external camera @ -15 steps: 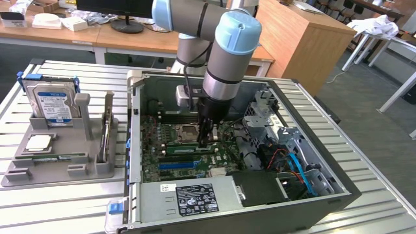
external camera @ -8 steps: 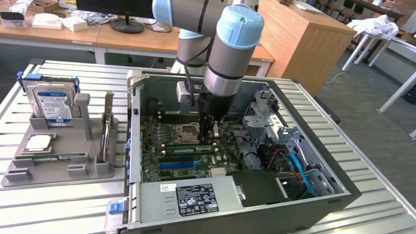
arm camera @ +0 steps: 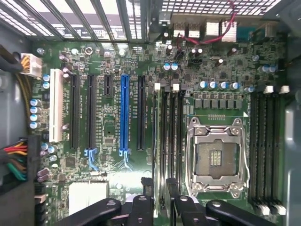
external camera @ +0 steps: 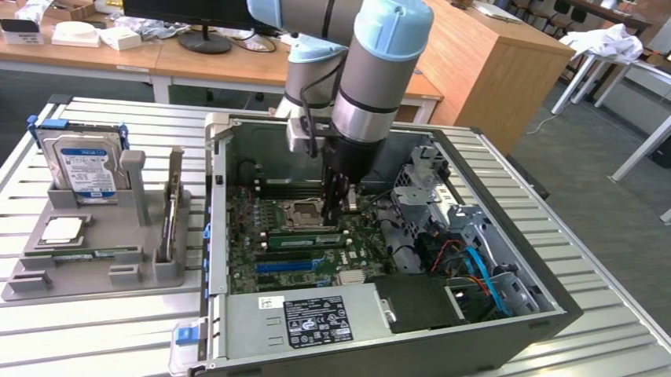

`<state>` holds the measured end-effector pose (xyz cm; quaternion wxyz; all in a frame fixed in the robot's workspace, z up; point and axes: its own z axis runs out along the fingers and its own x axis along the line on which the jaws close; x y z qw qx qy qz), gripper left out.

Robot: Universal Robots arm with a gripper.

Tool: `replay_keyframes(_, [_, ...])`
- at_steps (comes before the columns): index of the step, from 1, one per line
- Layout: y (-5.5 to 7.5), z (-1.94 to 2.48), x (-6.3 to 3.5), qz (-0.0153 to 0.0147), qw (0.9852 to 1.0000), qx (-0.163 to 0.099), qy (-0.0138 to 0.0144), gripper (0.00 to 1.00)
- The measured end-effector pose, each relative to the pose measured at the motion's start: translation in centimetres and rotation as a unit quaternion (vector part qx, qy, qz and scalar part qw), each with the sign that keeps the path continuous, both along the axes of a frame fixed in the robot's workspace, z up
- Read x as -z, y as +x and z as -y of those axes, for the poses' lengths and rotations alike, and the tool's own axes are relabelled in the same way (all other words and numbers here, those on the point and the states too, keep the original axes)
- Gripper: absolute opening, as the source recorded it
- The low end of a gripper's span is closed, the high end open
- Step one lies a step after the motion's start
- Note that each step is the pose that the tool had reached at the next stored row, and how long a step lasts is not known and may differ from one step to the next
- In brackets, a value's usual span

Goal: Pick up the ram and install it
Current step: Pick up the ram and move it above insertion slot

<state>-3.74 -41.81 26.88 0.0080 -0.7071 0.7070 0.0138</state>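
**Gripper down at the ram slots, fingers part open**

- Gripper (external camera: 338, 206) is low inside the case (external camera: 545, 314), right over the board (arm camera: 108, 188).
- Fingers (arm camera: 146, 197): narrow gap, neither wide nor pinched shut. In the wrist view they straddle one end of the 4 black slots (arm camera: 168, 141) that run between the blue slot (arm camera: 124, 113) and the socket (arm camera: 217, 160). Nothing clearly sits between the pads. Can't tell if they touch a slot or the stick.
- Ram (external camera: 304, 239): standing on edge in that slot bank, between the socket and the blue slot. It's a long thin green stick with a row of dark chips and a pale label toward the gripper end. The gripper sits just beside that end; can't tell if they touch.
- Writing: black label and small white sticker on the PSU (external camera: 314, 314), both too small to read. Board silkscreen beside the slots is also unreadable.
- Grey tray (external camera: 94, 279) on the exterior view's left holds the drive (external camera: 86, 166) upright, with a blue-white label I can't read, and the silver chip (external camera: 63, 229) lying flat.
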Motion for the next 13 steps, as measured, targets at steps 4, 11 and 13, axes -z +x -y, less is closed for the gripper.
replay_keyframes(4, [0.0, 0.00, -1.19, -0.0002, 1.0000, 0.000, 0.0000, 0.25])
replay_keyframes(11, [0.0, 0.00, -3.07, -0.0007, 1.0000, 0.000, 0.0000, 0.25])
replay_keyframes(13, [0.0, 0.00, -3.58, -0.0009, 1.0000, 0.000, 0.0000, 0.25])
